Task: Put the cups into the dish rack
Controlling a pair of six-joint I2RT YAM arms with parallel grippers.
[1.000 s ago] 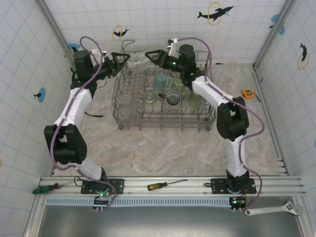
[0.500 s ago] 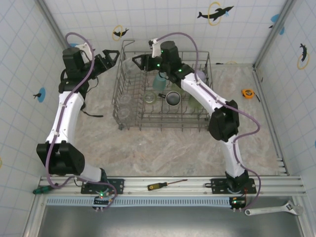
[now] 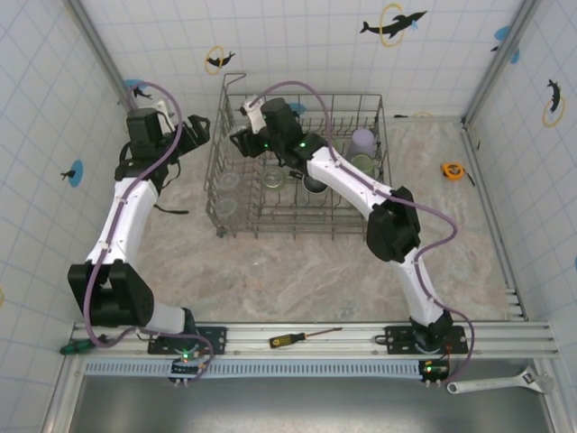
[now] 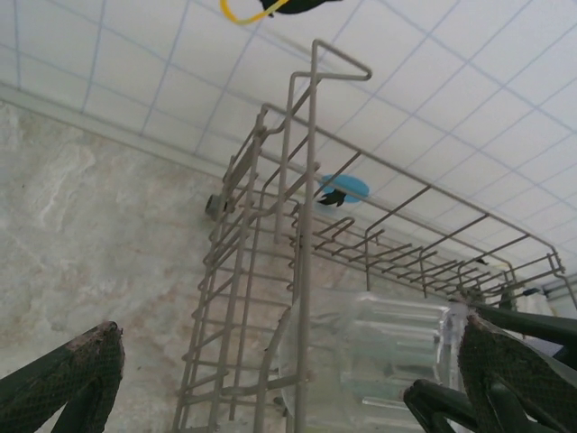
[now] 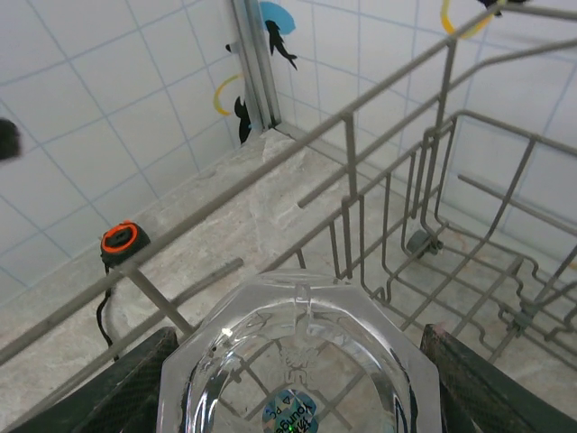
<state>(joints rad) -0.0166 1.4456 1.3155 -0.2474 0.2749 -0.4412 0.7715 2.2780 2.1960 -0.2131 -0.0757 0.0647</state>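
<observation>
The grey wire dish rack (image 3: 216,225) stands at the table's far middle. My right gripper (image 3: 237,137) is shut on a clear glass (image 5: 297,361) at the rack's far left corner, with its fingers (image 5: 126,383) on either side of the faceted base. In the left wrist view the same glass (image 4: 379,347) lies on its side behind the rack's corner wires (image 4: 311,180). My left gripper (image 3: 196,131) hangs open and empty just outside the rack's left side. Inside the rack sit a lavender cup (image 3: 362,140), a pale green cup (image 3: 362,163), a black mug (image 3: 314,183) and clear glasses (image 3: 225,186).
An orange tape measure (image 3: 453,170) lies right of the rack. A black cable (image 3: 171,209) trails on the table near the left arm. A screwdriver (image 3: 293,339) and a wrench (image 3: 500,385) rest at the near rail.
My right gripper has carried the clear glass leftward and down to the rack's far left corner. My left gripper has pulled back to the left, away from the glass, still open.
</observation>
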